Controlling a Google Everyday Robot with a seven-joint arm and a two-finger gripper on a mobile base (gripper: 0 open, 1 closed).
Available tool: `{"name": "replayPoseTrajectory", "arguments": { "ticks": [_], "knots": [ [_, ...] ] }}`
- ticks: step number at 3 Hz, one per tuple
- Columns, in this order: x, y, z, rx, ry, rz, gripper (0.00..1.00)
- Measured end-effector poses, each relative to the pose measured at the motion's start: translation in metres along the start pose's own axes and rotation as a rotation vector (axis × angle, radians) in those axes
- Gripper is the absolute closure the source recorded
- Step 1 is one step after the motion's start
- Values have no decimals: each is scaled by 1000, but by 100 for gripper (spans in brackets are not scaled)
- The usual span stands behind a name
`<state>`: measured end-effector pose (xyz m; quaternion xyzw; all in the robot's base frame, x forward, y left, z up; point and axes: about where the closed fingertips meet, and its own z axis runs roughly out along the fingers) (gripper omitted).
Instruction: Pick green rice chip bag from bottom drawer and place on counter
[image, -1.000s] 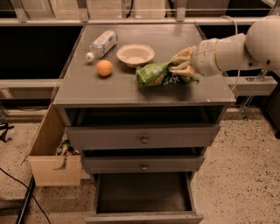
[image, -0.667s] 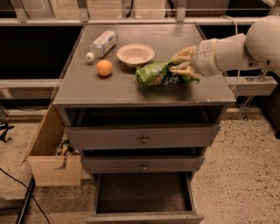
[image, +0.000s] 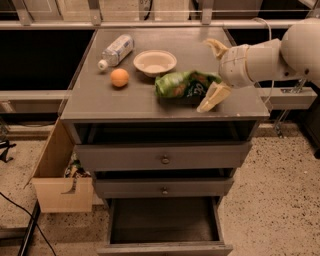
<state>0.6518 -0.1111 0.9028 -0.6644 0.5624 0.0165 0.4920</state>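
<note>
The green rice chip bag (image: 184, 84) lies on the counter (image: 100, 97), right of centre near the front edge. My gripper (image: 204, 75) is at the bag's right end, just above the counter. Its fingers are spread wide open, one (image: 214, 46) behind the bag's end and one (image: 212, 97) in front of it. Neither finger presses on the bag. The bottom drawer (image: 162, 220) is pulled out, and its dark interior shows nothing inside.
On the counter a white bowl (image: 155, 62) sits just behind the bag, an orange (image: 119, 77) lies to its left, and a plastic bottle (image: 116, 50) lies at the back left. Two shallower knobbed drawers (image: 164, 160) sit above the bottom one. A cardboard box (image: 60, 185) stands on the floor at left.
My gripper was shut on the bag's right end. Its fingers have now spread apart and let go. The bag rests on the counter in about the same place.
</note>
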Motion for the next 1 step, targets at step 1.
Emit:
{"name": "replayPoseTrajectory", "arguments": {
  "ticks": [1],
  "knots": [
    [0,0,0,0,0,0,0]
  ]
}}
